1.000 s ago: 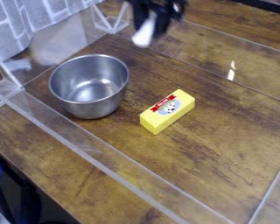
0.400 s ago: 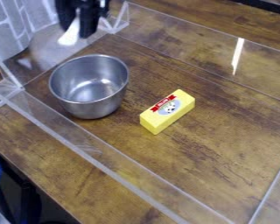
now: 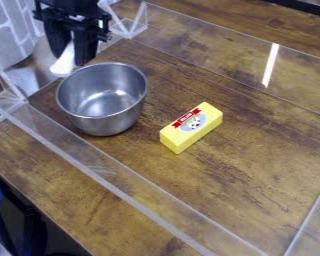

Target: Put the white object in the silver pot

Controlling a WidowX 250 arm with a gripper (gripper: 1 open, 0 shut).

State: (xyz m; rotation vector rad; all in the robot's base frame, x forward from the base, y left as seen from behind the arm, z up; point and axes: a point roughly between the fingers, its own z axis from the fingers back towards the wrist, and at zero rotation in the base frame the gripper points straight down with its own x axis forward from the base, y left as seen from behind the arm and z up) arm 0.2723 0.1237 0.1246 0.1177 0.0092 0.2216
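The wooden counter [image 3: 243,130] fills the view, with clear plastic walls standing along its edges. Near the left edge, toward the far corner, sits the silver pot [image 3: 101,97] — upright on the wood, its inside bare. Toward the middle of the counter, just beside the pot, lies the yellow block [image 3: 191,127] with its round red-and-white label facing up. Above the pot's far-left rim the dark end effector [image 3: 67,52] points down, pinching the white object [image 3: 61,62] — held upright, clear of the pot.
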